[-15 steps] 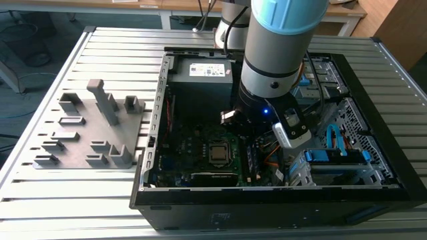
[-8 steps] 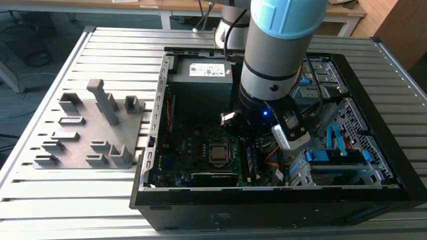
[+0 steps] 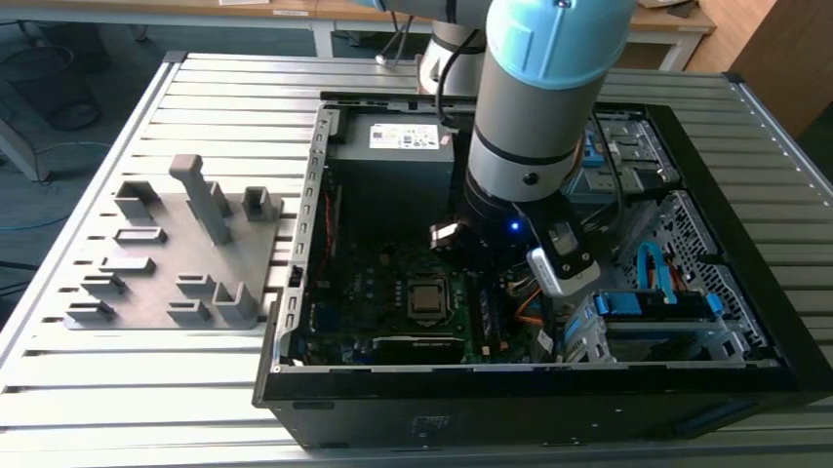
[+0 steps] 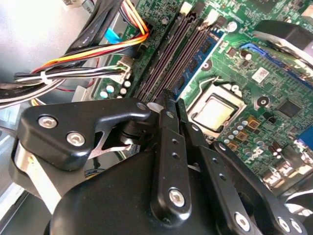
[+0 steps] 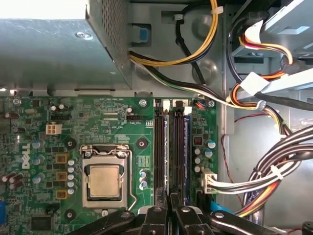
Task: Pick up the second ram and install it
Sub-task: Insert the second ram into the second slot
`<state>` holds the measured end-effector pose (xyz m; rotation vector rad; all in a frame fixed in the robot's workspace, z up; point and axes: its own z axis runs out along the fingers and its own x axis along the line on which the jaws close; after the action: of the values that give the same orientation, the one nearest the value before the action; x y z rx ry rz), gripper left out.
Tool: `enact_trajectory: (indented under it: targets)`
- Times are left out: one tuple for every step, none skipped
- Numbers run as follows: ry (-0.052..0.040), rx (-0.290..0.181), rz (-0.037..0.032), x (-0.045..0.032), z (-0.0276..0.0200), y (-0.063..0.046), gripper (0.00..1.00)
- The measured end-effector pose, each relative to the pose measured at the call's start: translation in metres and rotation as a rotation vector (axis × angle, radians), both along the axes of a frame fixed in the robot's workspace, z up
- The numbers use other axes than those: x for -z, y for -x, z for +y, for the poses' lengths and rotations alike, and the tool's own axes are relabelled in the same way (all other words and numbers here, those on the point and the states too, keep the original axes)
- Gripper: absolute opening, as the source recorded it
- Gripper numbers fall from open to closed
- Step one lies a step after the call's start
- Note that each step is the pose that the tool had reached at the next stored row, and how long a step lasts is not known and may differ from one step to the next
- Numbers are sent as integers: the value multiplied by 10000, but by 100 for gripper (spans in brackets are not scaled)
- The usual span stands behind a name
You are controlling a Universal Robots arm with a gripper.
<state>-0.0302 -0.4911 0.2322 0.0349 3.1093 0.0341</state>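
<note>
The second ram (image 5: pixel 167 147) stands edge-on in a memory slot of the green motherboard (image 5: pixel 107 122), beside the processor socket (image 5: pixel 104 180). Its blue-green side with dark chips shows in the second wrist view (image 4: pixel 194 62). A near-identical stick (image 5: pixel 185 147) stands in a slot next to it. My gripper (image 4: pixel 170 102) is shut, its black fingertips pressed together right over the near end of the second ram (image 5: pixel 170 197). I cannot tell whether they touch the stick. In the exterior view my gripper (image 3: pixel 495 265) reaches down into the open computer case (image 3: pixel 521 385).
Bundled cables (image 5: pixel 274 166) run close beside the slots, and the metal power supply box (image 5: pixel 54 54) sits past the board's edge. A grey fixture with blocks (image 3: pixel 176 263) lies on the slatted table at the exterior view's left. Drive bays (image 3: pixel 657 302) stand at the right.
</note>
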Motion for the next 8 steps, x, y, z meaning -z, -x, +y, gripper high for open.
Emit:
enact_trajectory:
  targets:
    - [2, 1, 0, 10, 5, 2, 14]
    - [8, 13, 0, 18, 12, 2, 14]
    - [12, 69, -1, 27, 15, 1, 14]
    - [18, 138, 0, 33, 17, 2, 14]
    - [23, 209, 0, 37, 18, 7, 14]
    - [27, 252, 1, 39, 19, 11, 14]
    - [37, 252, 0, 42, 19, 11, 14]
    - [46, 249, 0, 45, 19, 11, 14]
